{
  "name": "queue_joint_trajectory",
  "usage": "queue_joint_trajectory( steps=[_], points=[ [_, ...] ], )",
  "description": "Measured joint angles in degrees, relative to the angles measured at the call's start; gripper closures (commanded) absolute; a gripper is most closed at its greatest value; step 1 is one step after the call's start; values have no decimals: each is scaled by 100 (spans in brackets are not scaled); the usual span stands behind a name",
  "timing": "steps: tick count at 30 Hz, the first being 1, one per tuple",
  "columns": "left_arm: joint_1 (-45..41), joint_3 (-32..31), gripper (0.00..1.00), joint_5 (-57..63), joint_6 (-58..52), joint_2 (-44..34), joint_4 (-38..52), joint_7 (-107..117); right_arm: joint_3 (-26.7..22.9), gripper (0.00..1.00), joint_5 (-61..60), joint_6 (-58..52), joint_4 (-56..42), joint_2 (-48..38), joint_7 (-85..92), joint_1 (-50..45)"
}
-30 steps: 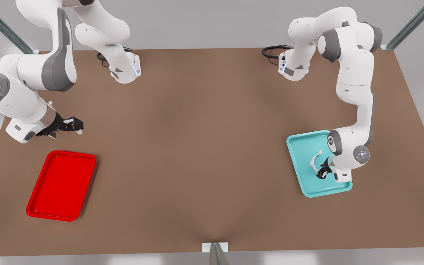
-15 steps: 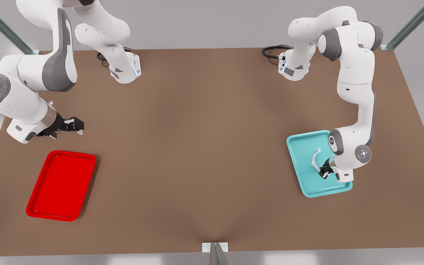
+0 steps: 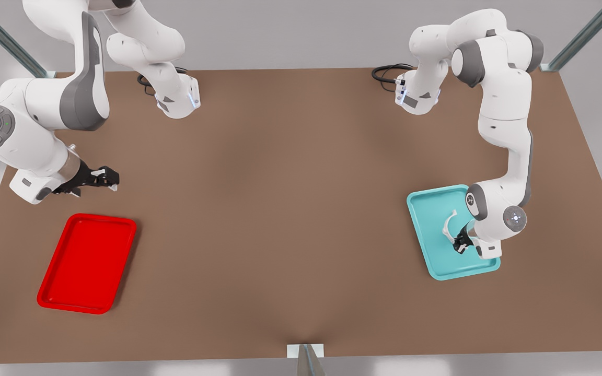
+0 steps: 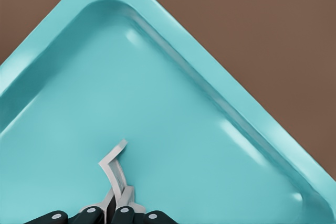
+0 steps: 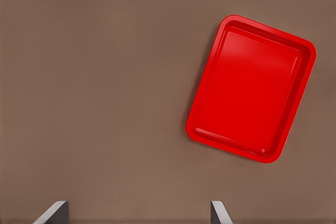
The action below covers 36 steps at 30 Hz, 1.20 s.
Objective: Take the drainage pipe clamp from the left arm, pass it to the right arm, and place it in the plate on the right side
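Down inside the teal tray point(image 3: 426, 240), the left gripper point(image 4: 116, 209) has its fingers pinched tight on the drainage pipe clamp point(image 4: 116, 169), whose free end curves out over the tray floor. Well apart from that tray, the right gripper point(image 3: 103, 176) waits with fingers spread and nothing between them, near the red plate point(image 3: 88, 262) on the brown table point(image 3: 280, 209).

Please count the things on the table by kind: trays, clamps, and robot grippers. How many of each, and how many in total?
Trays: 2, the red plate and the teal tray
Clamps: 1, the drainage pipe clamp
Grippers: 2, the left gripper and the right gripper
Total: 5
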<state>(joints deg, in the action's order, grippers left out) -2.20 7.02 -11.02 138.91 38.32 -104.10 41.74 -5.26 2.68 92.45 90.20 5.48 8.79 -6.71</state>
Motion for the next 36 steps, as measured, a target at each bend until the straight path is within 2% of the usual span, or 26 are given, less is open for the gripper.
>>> queue_joint_trajectory(
  steps=[18, 22, 26, 31, 36],
  points=[
    [-102, 1, 79, 15, -226, -224, 56, 112, -6, 0, -9, 1, 0, 3, -2, -5],
    [-506, 2, 79, 18, -604, -593, 93, 235, 51, 0, -17, 10, -114, 327, -6, -102],
    [-1527, 102, 79, 51, -961, -883, 184, 487, 80, 0, -105, 53, -536, 1062, -13, -861],
    [-2287, -127, 79, 113, -1664, -191, 1685, 1289, 127, 0, -343, 530, -565, 1625, -24, -1581],
    [-3076, -344, 79, 96, -2118, 595, 2956, 2550, 161, 0, -447, 1343, -202, 1760, -34, -2088]
  ],
)
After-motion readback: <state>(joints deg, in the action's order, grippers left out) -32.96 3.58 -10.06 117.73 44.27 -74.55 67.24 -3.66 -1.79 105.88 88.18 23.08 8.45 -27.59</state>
